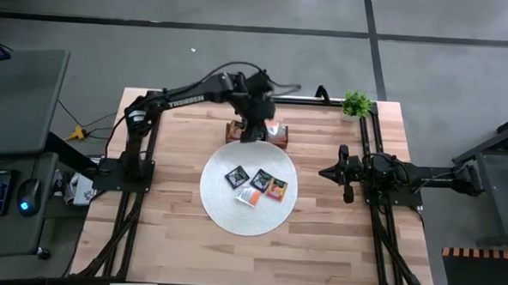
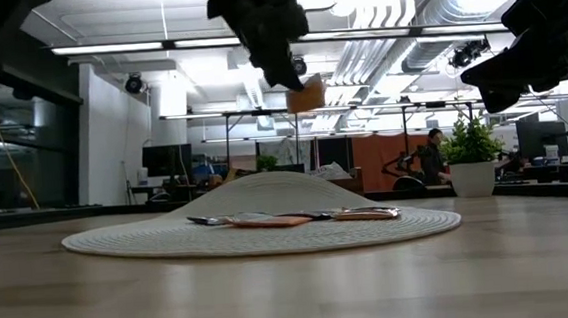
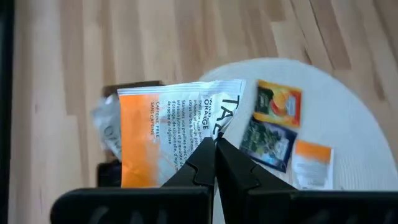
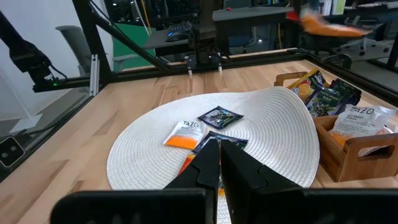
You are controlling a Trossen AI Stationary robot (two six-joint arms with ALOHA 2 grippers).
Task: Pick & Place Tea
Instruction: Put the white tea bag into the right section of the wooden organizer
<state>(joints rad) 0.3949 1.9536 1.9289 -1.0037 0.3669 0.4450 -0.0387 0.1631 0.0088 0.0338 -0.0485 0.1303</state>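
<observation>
My left gripper (image 1: 256,125) hangs over the brown wooden tray (image 1: 281,136) at the far side of the table, shut on an orange-and-white tea sachet (image 3: 168,134). In the low view that sachet (image 2: 307,96) shows below the fingers, high above the table. Several more sachets lie flat on the round white mat (image 1: 221,205): two black ones (image 1: 237,176) (image 1: 261,179) and two orange ones (image 1: 276,188) (image 1: 250,196). More sachets (image 4: 348,118) stand in the tray (image 4: 348,152). My right gripper (image 1: 347,174) waits shut at the table's right side. My left gripper pinches the orange-and-white sachet between its two fingertips (image 3: 208,158), at one edge of the sachet's white, printed half (image 3: 208,130). The fingers come from above, pointing down. The sachet is lifted clear and hangs below them (image 2: 307,96), above the tray.
A small potted plant (image 1: 356,104) stands at the table's far right corner. The mat's far edge rides up against the tray (image 4: 292,99). Bare wood lies on the near side of the mat (image 1: 249,263) and on its left (image 1: 172,156).
</observation>
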